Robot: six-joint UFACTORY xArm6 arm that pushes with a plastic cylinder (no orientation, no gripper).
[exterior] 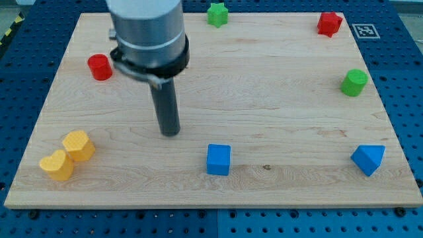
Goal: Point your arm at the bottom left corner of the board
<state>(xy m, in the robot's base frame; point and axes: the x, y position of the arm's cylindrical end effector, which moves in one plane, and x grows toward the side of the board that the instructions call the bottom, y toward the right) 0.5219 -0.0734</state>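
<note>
Light wooden board (277, 99) lying on a blue perforated table (26, 46). No gripper on this arm, only a straight dark rod under a grey cylinder body (147, 30); nothing held or clamped. My tip (170, 133) resting on bare wood, left of the board's centre, touching no block. Bottom left corner of the board (9, 205) well apart from my tip, toward the view's lower left. Near that corner, a yellow hexagonal block (78, 145) and a yellow heart-shaped block (57, 165), just beside each other. Red cylinder block (100, 67) to the upper left of my tip. Blue cube (219, 159) to the lower right of my tip. Blue triangular block (368, 159) at the bottom right. Green cylinder block (354, 82) at the right edge. Red star-like block (329, 23) at the top right, green star-like block (217, 14) at the top edge.
</note>
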